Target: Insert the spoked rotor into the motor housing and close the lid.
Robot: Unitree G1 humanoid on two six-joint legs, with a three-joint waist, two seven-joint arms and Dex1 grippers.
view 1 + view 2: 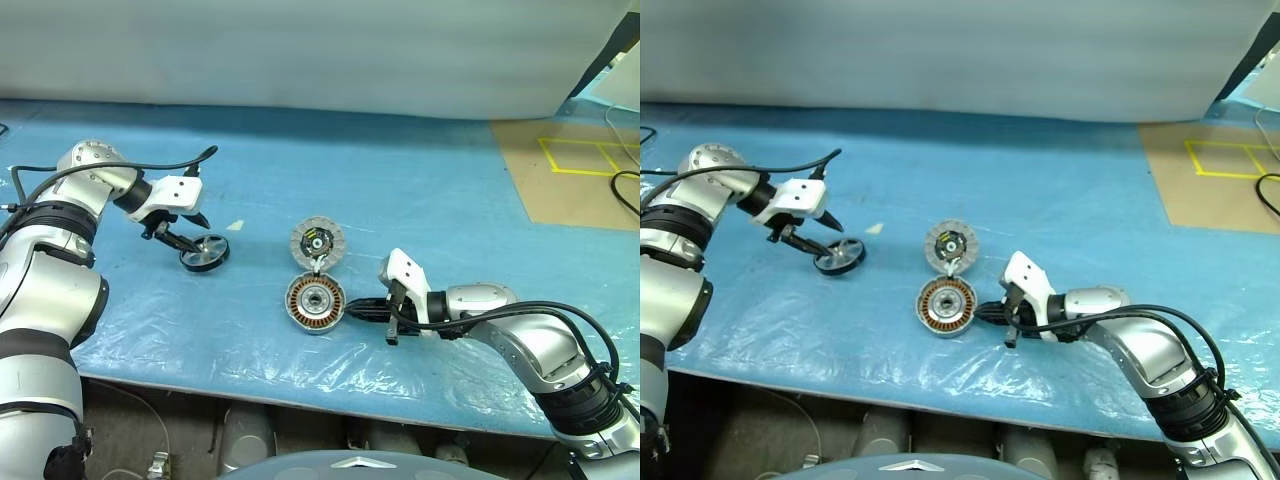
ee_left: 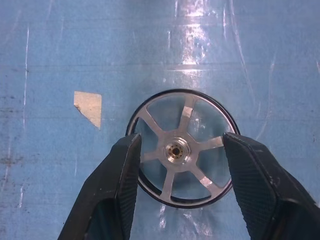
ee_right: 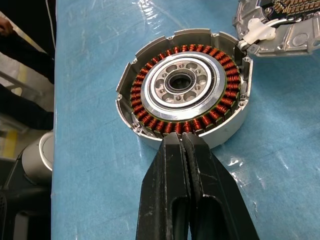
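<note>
Silver-grey arms with black joint bands, white wrist housings, black cables and textured black fingers [image 2: 252,172].

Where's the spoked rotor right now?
The spoked rotor sits below the left gripper fingers, left of the motor housing on the blue table.

A blue plastic sheet [image 1: 400,190] is covering the table; a small pale scrap [image 1: 234,226] is lying left of centre; yellow tape [image 1: 580,157] is marking brown board at the far right corner.

No legible text or labels anywhere (none on any part)
</note>
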